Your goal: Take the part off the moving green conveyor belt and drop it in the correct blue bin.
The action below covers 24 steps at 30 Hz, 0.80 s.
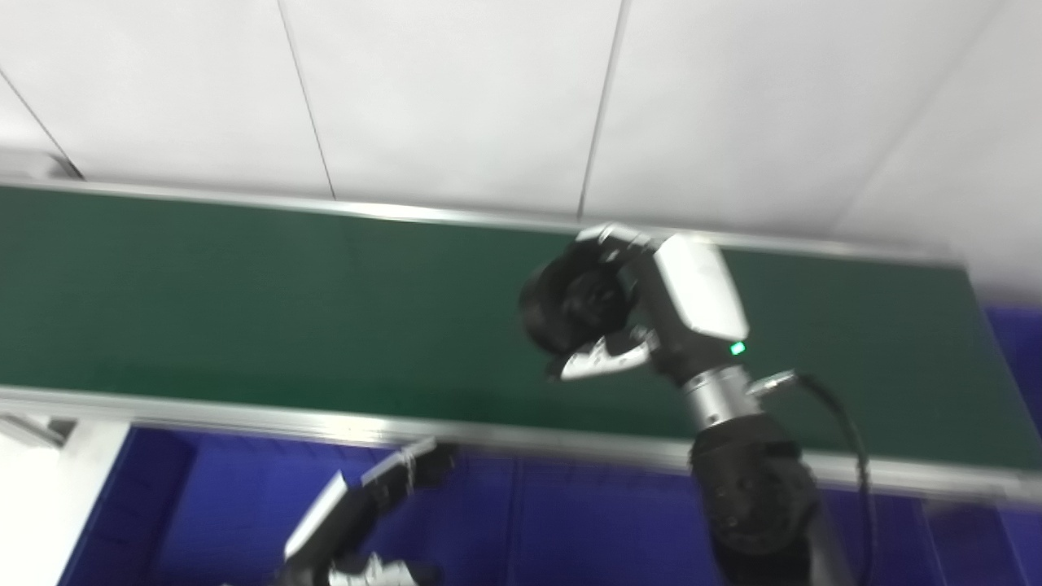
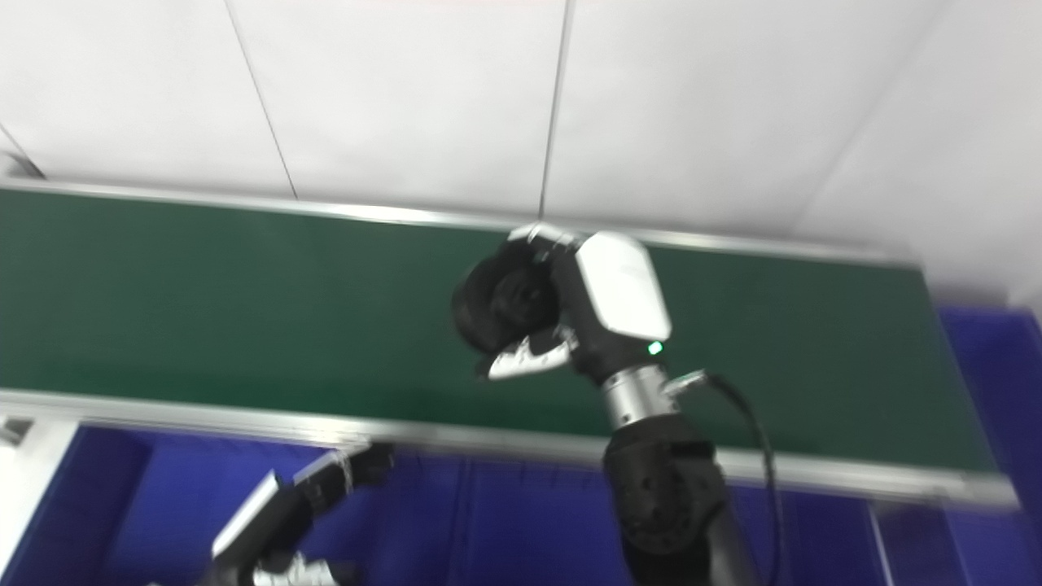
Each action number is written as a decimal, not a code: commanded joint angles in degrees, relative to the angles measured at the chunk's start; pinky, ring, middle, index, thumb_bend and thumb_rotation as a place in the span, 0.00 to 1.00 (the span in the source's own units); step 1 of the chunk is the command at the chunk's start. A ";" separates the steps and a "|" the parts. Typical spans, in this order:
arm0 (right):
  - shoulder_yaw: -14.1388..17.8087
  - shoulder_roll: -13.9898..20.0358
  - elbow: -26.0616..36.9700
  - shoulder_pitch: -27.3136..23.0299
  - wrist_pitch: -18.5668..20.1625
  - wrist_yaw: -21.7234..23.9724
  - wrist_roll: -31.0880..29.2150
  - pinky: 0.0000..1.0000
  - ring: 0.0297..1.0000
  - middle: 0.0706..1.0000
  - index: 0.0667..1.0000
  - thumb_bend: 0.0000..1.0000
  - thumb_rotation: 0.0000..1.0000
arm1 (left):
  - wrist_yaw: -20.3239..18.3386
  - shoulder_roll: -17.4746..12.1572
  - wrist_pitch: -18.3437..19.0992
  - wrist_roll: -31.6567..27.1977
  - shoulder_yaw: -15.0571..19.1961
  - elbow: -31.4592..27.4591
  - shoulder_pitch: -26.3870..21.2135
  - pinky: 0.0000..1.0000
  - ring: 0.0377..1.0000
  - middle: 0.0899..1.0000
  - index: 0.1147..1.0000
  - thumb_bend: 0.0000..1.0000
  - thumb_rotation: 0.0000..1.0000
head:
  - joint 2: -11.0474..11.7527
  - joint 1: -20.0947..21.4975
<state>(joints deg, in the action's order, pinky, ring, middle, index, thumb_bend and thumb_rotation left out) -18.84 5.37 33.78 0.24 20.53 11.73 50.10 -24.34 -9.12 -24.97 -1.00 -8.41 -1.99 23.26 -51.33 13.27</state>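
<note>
Two hands appeared above a green belt (image 1: 244, 309) that ran across both views between bright metal rails, with white wall panels (image 1: 456, 89) behind it. The right hand (image 1: 635, 305) was raised over the belt's middle, its white back turned to the cameras and a small green light glowing near the wrist. Its fingers and thumb were curled tight round a dark, rounded part (image 1: 570, 301), pinching it clear above the belt; motion blur hid the part's exact shape. A black cable (image 1: 838, 423) looped from the wrist down past the forearm.

The left hand (image 1: 366, 505) sat low in front of the belt's near rail, over a blue bin (image 1: 570, 521). Its fingers pointed up and to the right, lying close together, but blur and the picture's lower edge made it impossible to tell whether they were spread or pressed shut; nothing could be seen in them.

The right eye view showed more of a second blue bin (image 2: 993, 382) at the belt's right end, where its rim and inner wall stood out against the white panels; the left eye view caught only a strip of it at the frame's edge. The left eye view, in turn, showed more of a white surface (image 1: 41, 496) at lower left beside the near bin. Both views were soft with blur.
</note>
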 commanded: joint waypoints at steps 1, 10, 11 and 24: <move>0.27 -0.79 3.92 3.36 -0.62 -0.04 -0.40 0.28 0.34 0.42 0.52 0.51 0.00 | 1.01 0.05 -1.95 -0.53 -0.12 -2.18 0.25 0.84 0.87 0.87 0.84 0.82 0.48 | -0.77 -0.11; 0.00 1.19 5.62 21.49 -5.59 -2.59 -2.52 0.28 0.36 0.44 0.50 0.51 0.00 | 2.62 0.72 -1.90 -2.40 -0.60 -3.45 -0.23 0.78 0.84 0.86 0.81 0.85 0.46 | -3.57 -0.48; -0.02 1.50 4.21 23.75 -6.35 -3.76 -2.74 0.25 0.37 0.45 0.48 0.51 0.00 | 2.79 0.59 -1.90 -2.01 -0.55 -3.55 -0.46 0.78 0.84 0.87 0.82 0.84 0.47 | -3.60 -0.33; -0.64 1.94 -11.81 27.66 -7.63 -9.14 -2.75 0.23 0.40 0.46 0.45 0.51 0.00 | 3.20 -0.60 -1.88 -1.89 -0.15 -3.53 -1.42 0.80 0.87 0.88 0.82 0.83 0.44 | -2.91 0.06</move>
<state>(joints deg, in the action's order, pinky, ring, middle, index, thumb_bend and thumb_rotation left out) -19.06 7.06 21.83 28.40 15.32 3.60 46.56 -22.10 -9.22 -24.97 -2.32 -8.64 -3.54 22.09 -54.23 13.10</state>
